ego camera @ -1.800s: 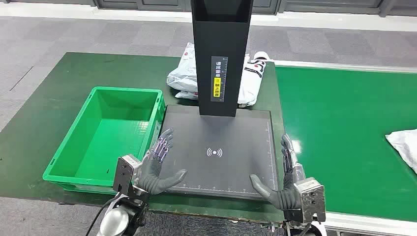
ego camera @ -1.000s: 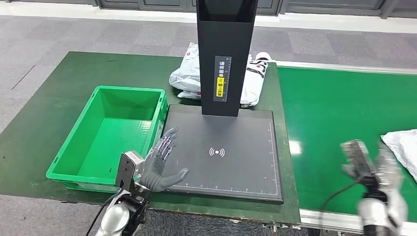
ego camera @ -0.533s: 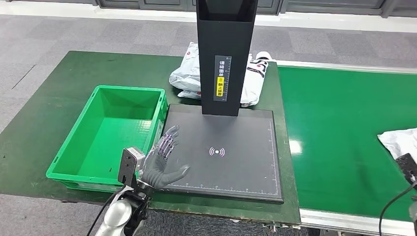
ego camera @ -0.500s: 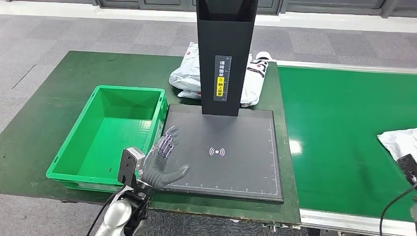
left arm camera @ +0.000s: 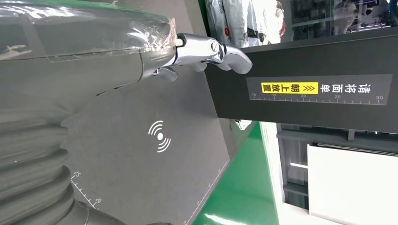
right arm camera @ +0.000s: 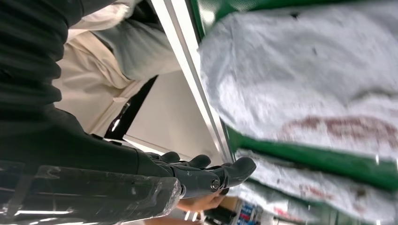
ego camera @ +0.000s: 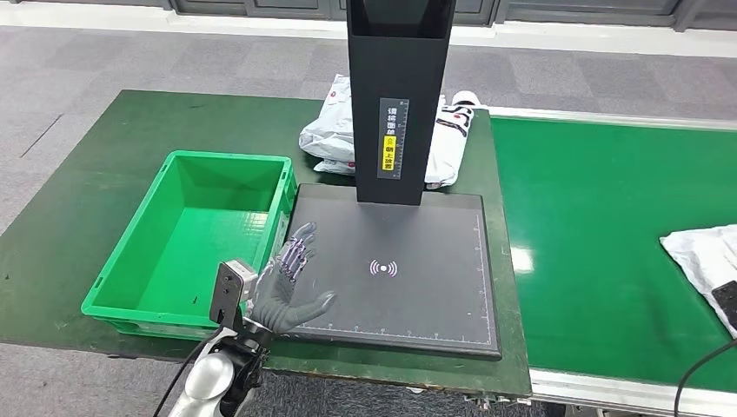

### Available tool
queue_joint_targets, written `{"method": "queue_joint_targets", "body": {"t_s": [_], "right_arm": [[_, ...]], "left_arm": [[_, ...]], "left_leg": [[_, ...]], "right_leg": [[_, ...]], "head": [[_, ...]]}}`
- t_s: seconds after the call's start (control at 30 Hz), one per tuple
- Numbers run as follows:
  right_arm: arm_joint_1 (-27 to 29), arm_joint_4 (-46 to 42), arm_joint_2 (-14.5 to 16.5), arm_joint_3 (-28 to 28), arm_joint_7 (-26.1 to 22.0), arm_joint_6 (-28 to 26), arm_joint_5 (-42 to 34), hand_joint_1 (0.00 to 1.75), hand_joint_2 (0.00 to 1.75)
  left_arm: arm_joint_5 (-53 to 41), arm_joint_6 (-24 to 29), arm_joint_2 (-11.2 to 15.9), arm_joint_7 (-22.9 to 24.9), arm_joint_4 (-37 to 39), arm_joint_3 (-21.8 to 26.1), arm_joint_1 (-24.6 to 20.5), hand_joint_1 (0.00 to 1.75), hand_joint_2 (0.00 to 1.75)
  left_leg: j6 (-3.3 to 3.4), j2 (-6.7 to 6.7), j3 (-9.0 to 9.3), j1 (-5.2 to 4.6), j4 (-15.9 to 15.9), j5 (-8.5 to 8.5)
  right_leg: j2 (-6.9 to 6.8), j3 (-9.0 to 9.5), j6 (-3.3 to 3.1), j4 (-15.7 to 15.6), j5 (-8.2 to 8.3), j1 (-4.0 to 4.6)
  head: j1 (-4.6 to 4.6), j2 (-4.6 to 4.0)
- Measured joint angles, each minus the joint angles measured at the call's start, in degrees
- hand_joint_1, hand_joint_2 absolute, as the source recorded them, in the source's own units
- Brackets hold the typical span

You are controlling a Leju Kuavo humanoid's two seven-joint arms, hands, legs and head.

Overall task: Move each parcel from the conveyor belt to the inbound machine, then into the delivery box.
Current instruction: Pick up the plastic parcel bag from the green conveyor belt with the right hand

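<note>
Parcel [ego camera: 702, 261] on conveyor belt [ego camera: 600, 243] cut off by head view's right edge; in right wrist view its print blurred, unreadable. Right hand [right arm camera: 206, 176]: fingers dark, bunched together in wrist view, grasp state unclear. Two white parcels [ego camera: 335, 130] at counter's [ego camera: 104, 174] far edge partly hidden behind inbound machine's black column [ego camera: 398, 95]. Column top cut off by frame. Left hand [left arm camera: 70, 93] largely hidden by own grey cover in left wrist view.

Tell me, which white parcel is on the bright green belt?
The white parcel at the right edge lies on the conveyor belt. The other parcels sit on the darker table behind the black scanner post.
</note>
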Motion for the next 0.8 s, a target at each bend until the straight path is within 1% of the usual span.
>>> {"method": "queue_joint_targets", "body": {"t_s": [0.07,0.2,0.27,0.5,0.7,0.8], "right_arm": [[-0.05,0.59,-0.09,0.01,0.22,2.91,0.64,0.0,1.75],[-0.57,2.09,-0.15,0.52,1.2,10.72,2.37,0.0,1.75],[-0.92,2.73,-0.14,0.69,1.59,13.25,2.77,0.0,1.75],[-1.88,4.1,-0.15,0.81,1.64,17.89,3.67,0.0,1.75],[-2.82,5.18,-0.01,0.94,2.37,24.05,4.58,0.0,1.75],[-2.89,5.47,0.13,0.94,2.57,25.08,4.66,0.0,1.75]], "left_arm": [[0.15,-0.11,0.03,-0.09,0.18,0.0,-0.1,0.0,1.75],[0.5,-0.83,0.26,-0.91,0.85,0.0,-0.2,0.0,1.75],[0.66,-1.04,0.4,-1.44,1.22,0.0,-0.21,0.0,1.75],[0.76,-1.2,0.86,-2.46,2.21,0.0,-0.21,0.0,1.75],[0.8,-1.2,0.9,-2.82,3.08,0.0,-0.65,0.0,1.75],[0.9,-1.2,0.9,-3.01,3.36,0.0,-0.72,0.0,1.75]], "left_leg": [[0.0,0.0,0.0,0.0,0.0,0.0],[0.0,0.02,-0.01,0.0,0.0,0.0],[0.0,0.01,-0.01,0.0,0.0,0.0],[0.0,0.0,-0.01,0.0,0.0,0.0],[0.0,-0.01,-0.01,0.0,0.0,0.0],[0.01,-0.01,-0.02,0.0,0.0,0.01]], "right_leg": [[0.0,0.0,0.0,0.0,0.0,0.0],[0.01,0.0,0.0,0.0,0.0,0.0],[0.01,0.0,0.0,0.0,0.0,0.0],[0.0,0.0,0.0,0.0,0.0,0.0],[-0.01,0.0,0.0,0.0,0.0,0.0],[-0.01,0.01,0.0,0.0,0.0,0.0]], "head": [[0.0,0.0],[0.0,0.01],[0.0,0.01],[0.0,-0.01],[0.0,0.01],[0.0,0.0]]}}
